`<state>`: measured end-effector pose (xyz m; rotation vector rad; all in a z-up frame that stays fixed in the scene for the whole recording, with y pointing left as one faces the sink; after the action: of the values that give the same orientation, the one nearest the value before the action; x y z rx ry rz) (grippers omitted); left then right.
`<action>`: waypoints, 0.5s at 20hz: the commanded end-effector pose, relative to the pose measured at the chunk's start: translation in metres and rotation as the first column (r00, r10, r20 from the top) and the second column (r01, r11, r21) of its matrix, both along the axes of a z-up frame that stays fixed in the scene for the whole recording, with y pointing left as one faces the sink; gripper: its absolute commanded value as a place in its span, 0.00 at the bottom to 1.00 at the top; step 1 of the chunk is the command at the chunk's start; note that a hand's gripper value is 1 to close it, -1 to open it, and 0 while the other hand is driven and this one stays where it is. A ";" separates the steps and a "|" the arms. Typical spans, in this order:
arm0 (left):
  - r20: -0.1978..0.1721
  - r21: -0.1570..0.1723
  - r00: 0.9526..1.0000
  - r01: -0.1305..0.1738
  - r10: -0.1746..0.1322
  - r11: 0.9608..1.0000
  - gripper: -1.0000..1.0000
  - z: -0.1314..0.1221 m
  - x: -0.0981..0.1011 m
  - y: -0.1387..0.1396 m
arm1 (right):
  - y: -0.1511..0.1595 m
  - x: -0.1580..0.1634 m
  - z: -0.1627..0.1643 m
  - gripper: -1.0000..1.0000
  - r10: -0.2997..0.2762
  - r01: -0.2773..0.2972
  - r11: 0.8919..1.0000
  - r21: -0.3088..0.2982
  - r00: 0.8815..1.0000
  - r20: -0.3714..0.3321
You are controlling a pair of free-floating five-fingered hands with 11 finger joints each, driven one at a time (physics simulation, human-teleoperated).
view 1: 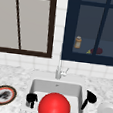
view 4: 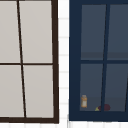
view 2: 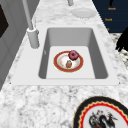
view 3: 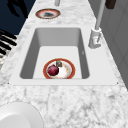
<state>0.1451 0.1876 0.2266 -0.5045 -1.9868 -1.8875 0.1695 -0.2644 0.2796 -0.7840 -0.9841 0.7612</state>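
Two hands hover at the sink (view 1: 36, 84): our left hand (view 1: 31, 98) curled and holding nothing at its left rim, our right hand (view 1: 90, 97) relaxed at its right rim. The red-rimmed plate (view 2: 68, 61) with fruit lies inside the sink.

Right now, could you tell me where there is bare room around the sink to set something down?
The marble counter in front of the sink is bare, between the white plate and the patterned plate. The basin floor is crowded by the red-rimmed plate holding food.
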 end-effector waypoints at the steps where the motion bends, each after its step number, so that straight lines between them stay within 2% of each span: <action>1: 0.000 0.000 1.000 0.000 0.000 1.000 0.50 0.000 0.000 0.000 | -0.012 -0.004 0.015 0.00 -0.021 0.019 0.995 0.097 1.000 0.020; 7: 0.000 0.000 1.000 0.000 0.000 1.000 0.50 0.000 0.000 0.000 | -0.019 -0.013 0.040 0.00 -0.075 0.074 0.990 0.118 0.997 0.003; 10: 0.000 0.000 1.000 0.000 0.000 1.000 0.50 0.000 0.000 0.000 | -0.017 -0.017 0.046 0.00 -0.133 0.129 0.984 0.119 0.991 0.025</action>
<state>0.1451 0.1876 0.2266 -0.5045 -1.9868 -1.8875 0.1561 -0.2822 0.3185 -0.7753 -0.9705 0.7048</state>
